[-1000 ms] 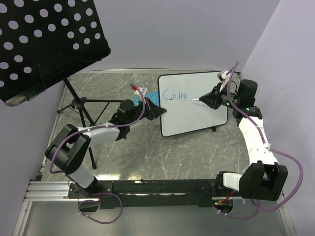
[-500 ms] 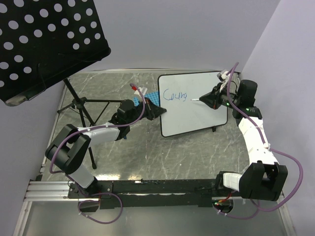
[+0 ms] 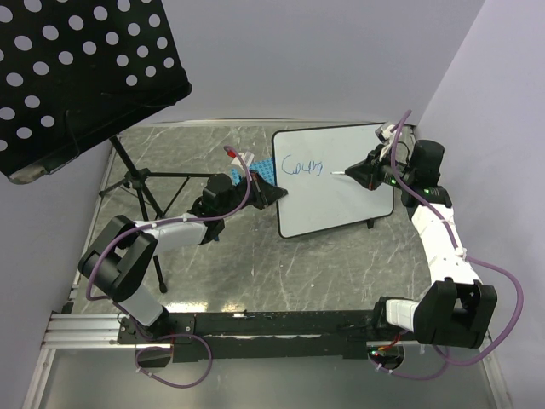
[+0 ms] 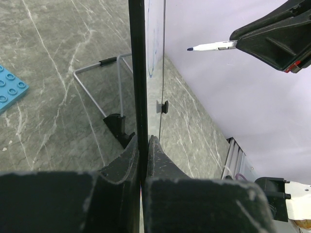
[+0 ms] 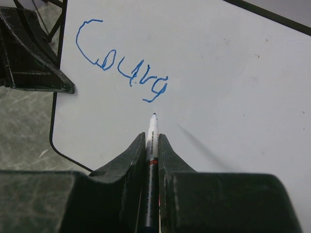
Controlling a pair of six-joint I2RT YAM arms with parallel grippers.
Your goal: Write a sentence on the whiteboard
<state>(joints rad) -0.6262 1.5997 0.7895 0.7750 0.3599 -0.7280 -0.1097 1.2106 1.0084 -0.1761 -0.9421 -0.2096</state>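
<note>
The whiteboard (image 3: 341, 192) stands tilted on the table, with blue cursive writing (image 3: 302, 164) reading roughly "Courg" at its upper left. My left gripper (image 3: 277, 192) is shut on the board's left edge (image 4: 138, 73), its jaws pressed to either face. My right gripper (image 3: 358, 173) is shut on a white marker (image 5: 153, 136) with a blue tip. The tip points just below and right of the last letter (image 5: 155, 90). In the left wrist view the marker (image 4: 214, 46) hangs a short way off the board's face.
A black perforated music stand (image 3: 77, 68) on a tripod (image 3: 145, 183) fills the far left. A blue studded plate (image 4: 9, 90) lies behind the board by the left gripper. The board's wire prop (image 4: 97, 73) rests on the marble table. Walls close the right and back.
The right wrist has edged slightly to the left. The writing and the left arm look the same.
</note>
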